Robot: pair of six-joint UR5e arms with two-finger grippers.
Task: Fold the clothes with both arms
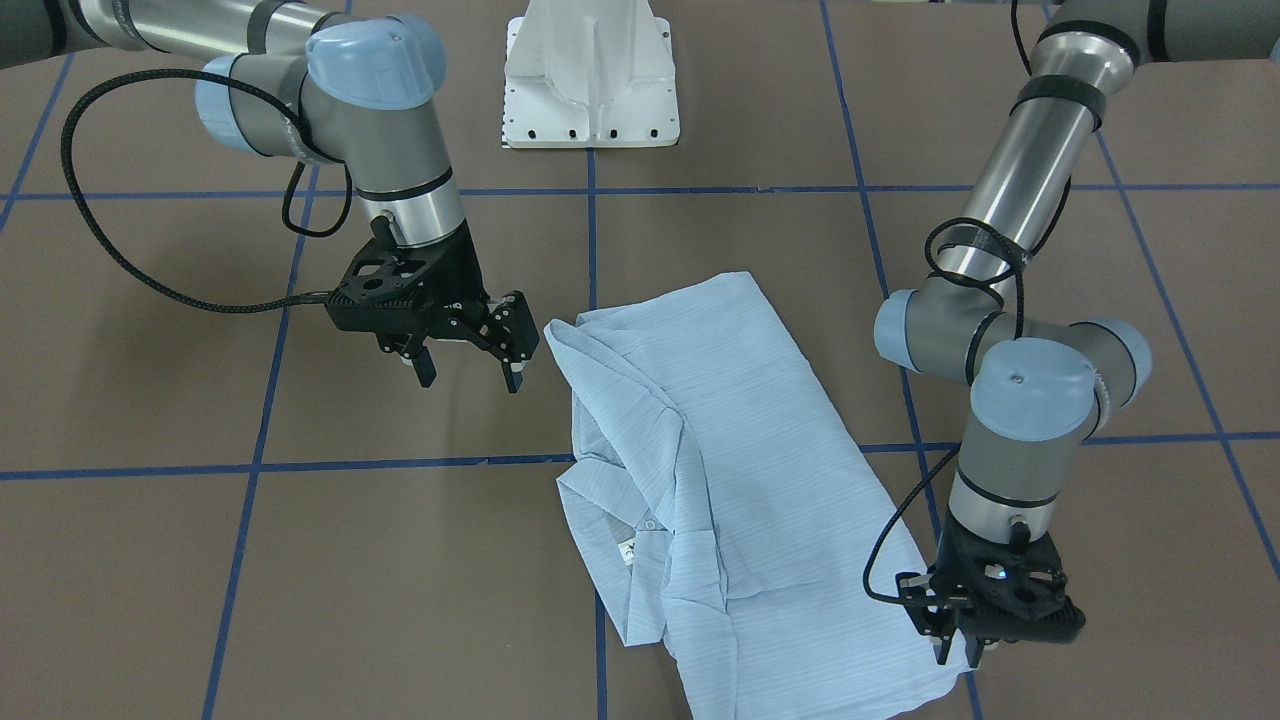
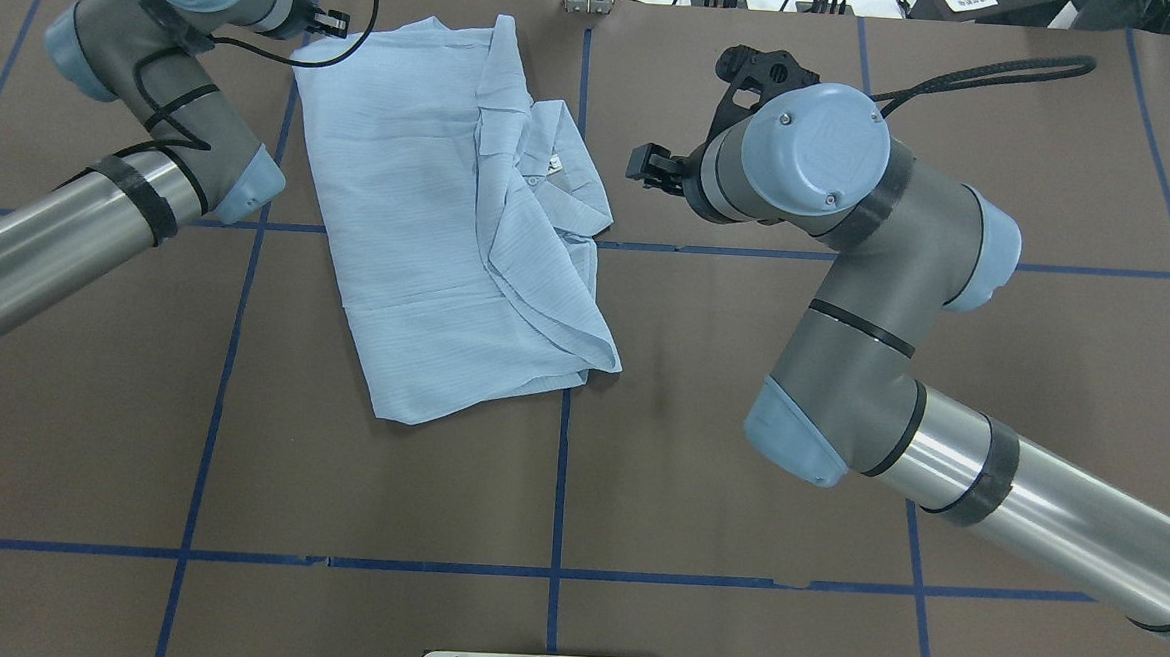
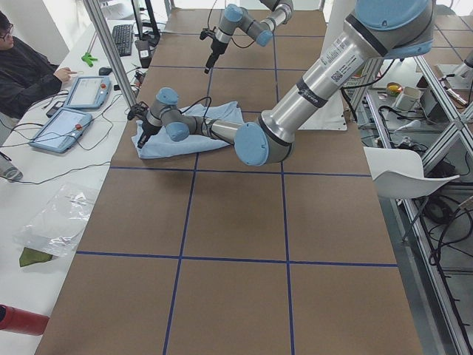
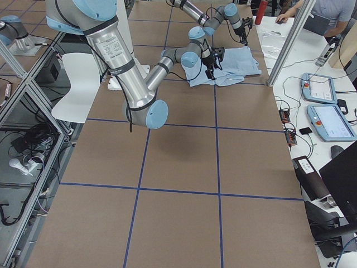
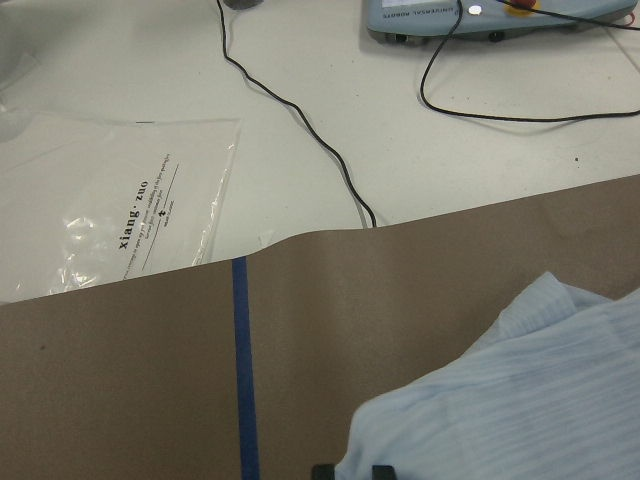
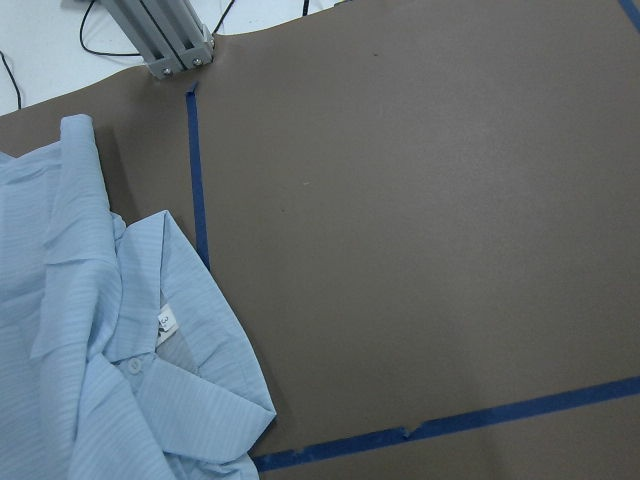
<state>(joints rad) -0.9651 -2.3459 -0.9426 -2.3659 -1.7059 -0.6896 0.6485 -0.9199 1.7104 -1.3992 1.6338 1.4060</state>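
The light blue striped shirt [image 1: 740, 450] lies folded and flat on the brown table, collar and neck label [image 1: 630, 550] facing up. It also shows in the overhead view [image 2: 430, 230] and the right wrist view [image 6: 100, 380]. My left gripper [image 1: 958, 655] is low at the shirt's far corner. Its jaws stand narrow on the cloth edge, with the fingertips [image 5: 325, 470] at the fabric [image 5: 520, 400]. My right gripper [image 1: 468, 375] is open and empty. It hovers beside the shirt's other side, apart from it, and also shows in the overhead view [image 2: 654, 167].
The white pedestal base [image 1: 590, 90] stands at the robot's side of the table. Blue tape lines [image 2: 560, 467] cross the brown mat. An aluminium post [image 6: 165, 40] stands at the far edge. A plastic bag [image 5: 110, 200], cables and teach pendants [image 5: 480, 15] lie beyond the edge.
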